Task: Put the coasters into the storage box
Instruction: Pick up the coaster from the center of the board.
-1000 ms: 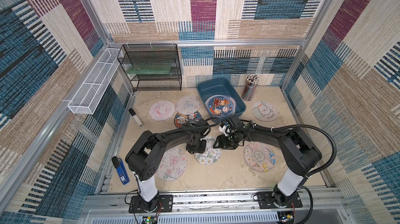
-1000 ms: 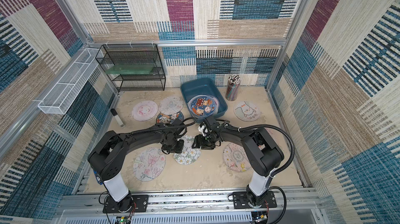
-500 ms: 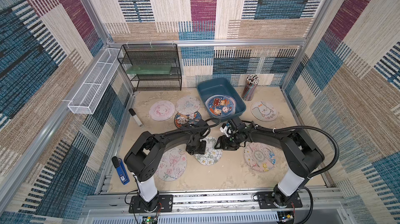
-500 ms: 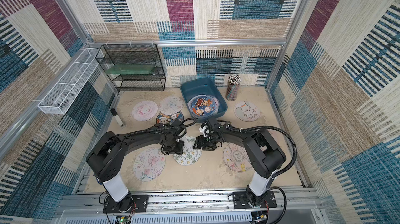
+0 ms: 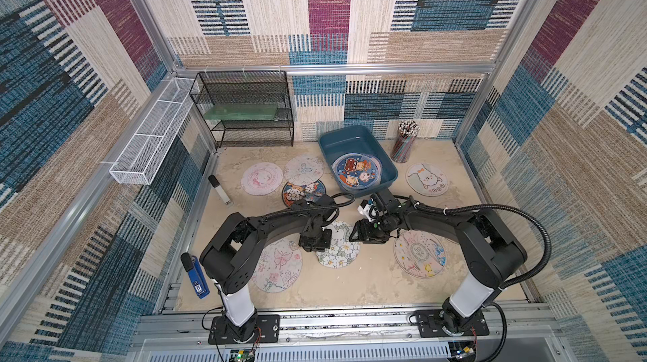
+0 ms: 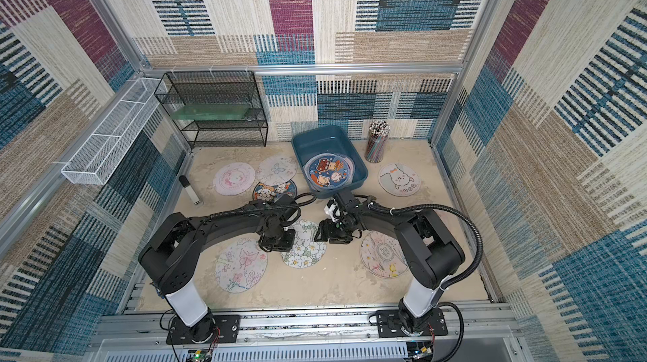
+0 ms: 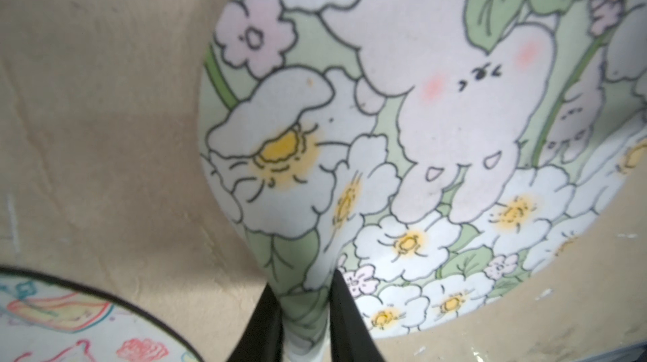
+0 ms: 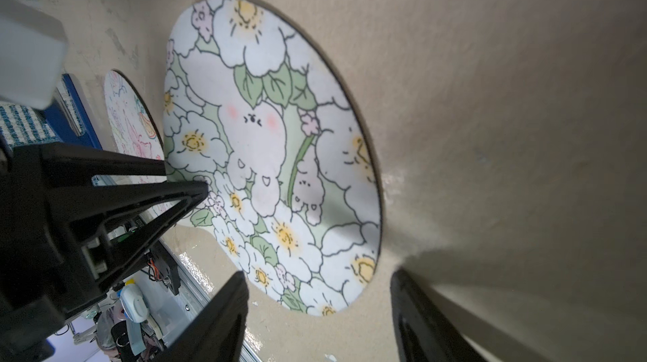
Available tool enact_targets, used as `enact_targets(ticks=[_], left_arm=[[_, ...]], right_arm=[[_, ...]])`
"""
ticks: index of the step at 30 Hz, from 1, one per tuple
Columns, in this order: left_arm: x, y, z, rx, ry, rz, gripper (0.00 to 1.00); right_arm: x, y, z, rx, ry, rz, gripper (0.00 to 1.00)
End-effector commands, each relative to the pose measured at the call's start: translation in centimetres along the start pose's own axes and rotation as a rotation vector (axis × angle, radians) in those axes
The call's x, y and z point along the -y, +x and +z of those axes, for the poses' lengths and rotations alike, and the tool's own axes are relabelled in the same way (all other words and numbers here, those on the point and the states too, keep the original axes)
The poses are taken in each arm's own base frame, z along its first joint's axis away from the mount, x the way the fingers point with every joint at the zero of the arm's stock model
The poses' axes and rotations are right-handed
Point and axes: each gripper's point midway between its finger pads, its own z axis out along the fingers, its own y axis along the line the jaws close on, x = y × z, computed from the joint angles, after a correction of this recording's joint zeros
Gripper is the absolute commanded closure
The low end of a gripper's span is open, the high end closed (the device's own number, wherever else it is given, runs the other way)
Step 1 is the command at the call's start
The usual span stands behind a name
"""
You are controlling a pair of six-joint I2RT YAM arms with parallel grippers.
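Note:
A flower-and-bunny coaster point(image 5: 341, 251) point(image 6: 305, 249) lies mid-floor between both arms. My left gripper point(image 7: 303, 286) point(image 5: 317, 239) is shut on that coaster's near edge, and the fabric point(image 7: 402, 132) bunches up between the two black fingers. At the coaster's opposite edge my right gripper point(image 8: 315, 276) point(image 5: 353, 234) stands open and low, holding nothing. The teal storage box point(image 5: 350, 132) point(image 6: 322, 131) sits at the back with a dark blue coaster point(image 5: 357, 171) inside. Several more coasters lie around, among them a butterfly one point(image 5: 276, 265) and a white one point(image 5: 426, 179).
A black wire rack point(image 5: 248, 108) and a white wire tray point(image 5: 150, 139) stand at the back left. A pencil cup point(image 5: 406, 141) is right of the box. A blue stapler point(image 5: 195, 276) and a marker point(image 5: 220, 190) lie along the left wall.
My left gripper has closed onto the flower coaster's edge, pinching it up. Both arms have barely shifted, and the right gripper has stayed open.

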Motion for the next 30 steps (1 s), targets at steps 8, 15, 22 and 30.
enact_targets(ticks=[8,15,22,30], left_arm=[[1.9,-1.9,-4.3,0.085,0.059,0.026,0.93],[4.2,-4.4,-9.2,0.209,0.127,0.095,0.96],[6.8,-6.6,-15.1,0.333,0.194,0.198,0.96],[10.6,-9.8,-19.5,0.408,0.274,0.306,0.95]], right_arm=[[0.8,-0.1,-1.7,0.051,0.018,0.016,0.31],[1.3,-0.7,-4.1,0.117,0.000,0.034,0.30],[2.1,-1.3,-5.9,0.161,-0.005,0.048,0.29],[1.9,-2.2,-7.6,0.207,-0.045,0.038,0.27]])
